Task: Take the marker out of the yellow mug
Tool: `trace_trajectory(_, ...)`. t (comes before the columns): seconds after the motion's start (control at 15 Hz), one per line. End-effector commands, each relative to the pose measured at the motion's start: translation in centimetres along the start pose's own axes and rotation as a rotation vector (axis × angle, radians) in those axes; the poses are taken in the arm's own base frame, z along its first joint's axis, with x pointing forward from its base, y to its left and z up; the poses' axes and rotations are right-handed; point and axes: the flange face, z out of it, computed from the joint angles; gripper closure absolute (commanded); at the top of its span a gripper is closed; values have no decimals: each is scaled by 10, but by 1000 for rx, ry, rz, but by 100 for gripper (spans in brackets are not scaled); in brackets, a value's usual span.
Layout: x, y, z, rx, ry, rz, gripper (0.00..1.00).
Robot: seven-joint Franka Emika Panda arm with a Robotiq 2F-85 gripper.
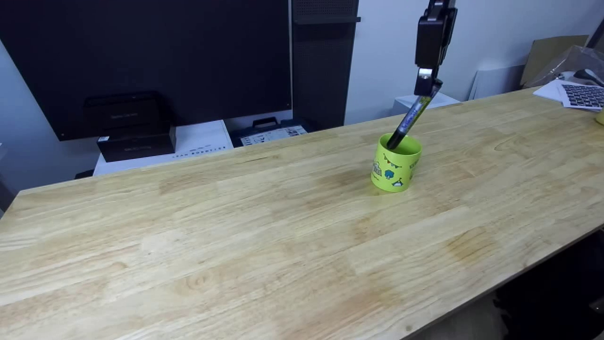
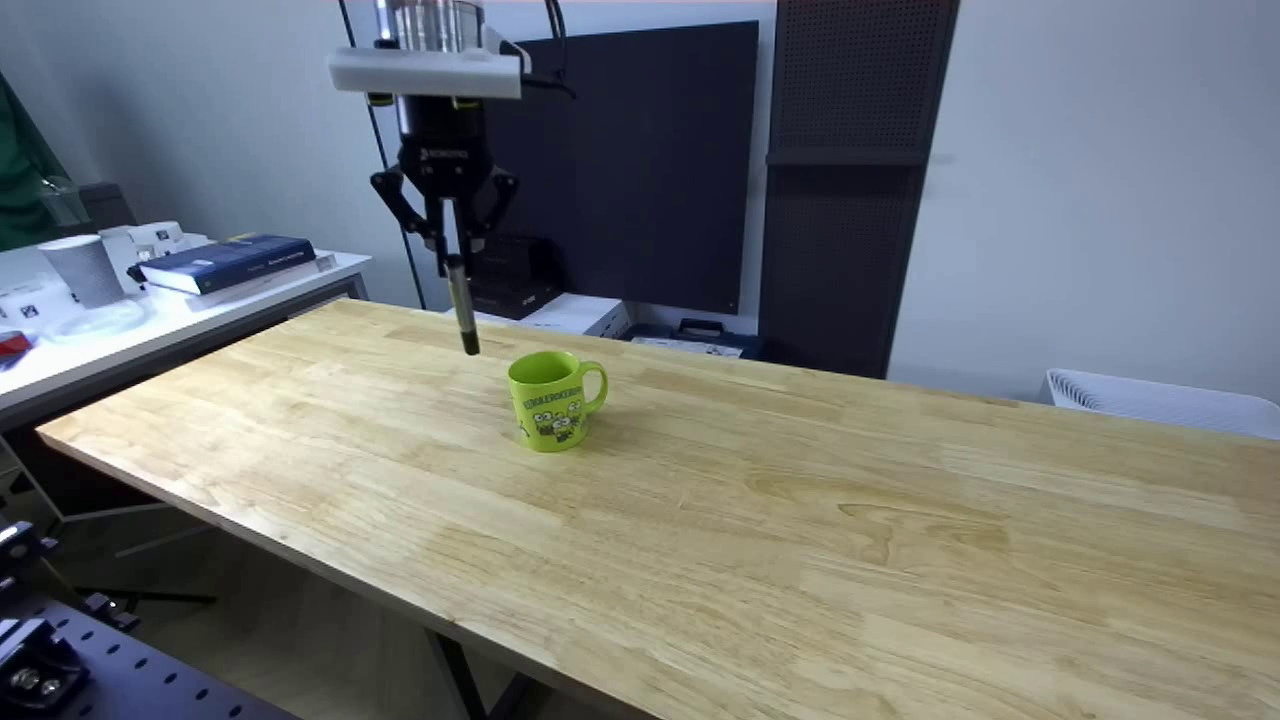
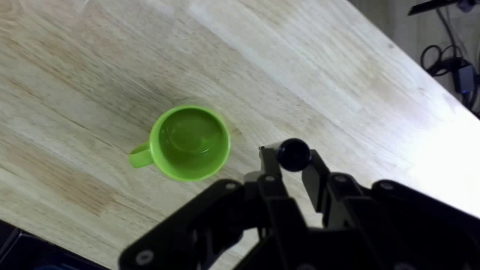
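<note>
My gripper (image 1: 428,84) is shut on the marker (image 1: 412,117), a slim stick with dark ends, which hangs tilted below the fingertips. The marker (image 2: 463,308) and gripper (image 2: 457,250) also show in an exterior view, with the marker's lower end in the air beside the yellow mug (image 2: 552,412), on its side away from the handle. In the wrist view the marker's dark round end (image 3: 294,155) sits between the fingers (image 3: 291,168). The yellow-green mug (image 3: 190,144) stands upright beside it, and nothing shows inside. In an exterior view the marker's tip overlaps the mug's opening (image 1: 395,170).
The mug stands on a long wooden table (image 2: 800,520). Dark boxes (image 1: 137,144) stand behind it. A keyboard (image 1: 585,96) lies at the far end in an exterior view. A side table holds a blue book (image 2: 228,262) and a grey cup (image 2: 85,272).
</note>
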Motion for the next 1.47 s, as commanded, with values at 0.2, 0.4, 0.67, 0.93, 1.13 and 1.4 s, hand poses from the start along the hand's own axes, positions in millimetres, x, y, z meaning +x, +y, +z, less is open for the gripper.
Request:
trace_trajectory(0.2,-10,-27,-37,141,-70,70,94)
trace_trajectory(0.4,-6,-6,-32,248,-71,147,94)
trace_trajectory(0.67,7,19,-19,396,-59,289,94)
trace_trajectory(0.93,25,37,3,428,-127,457,94)
trace_trajectory(1.13,39,48,16,375,-180,587,94)
trace_trajectory(1.4,56,49,29,385,-278,687,94)
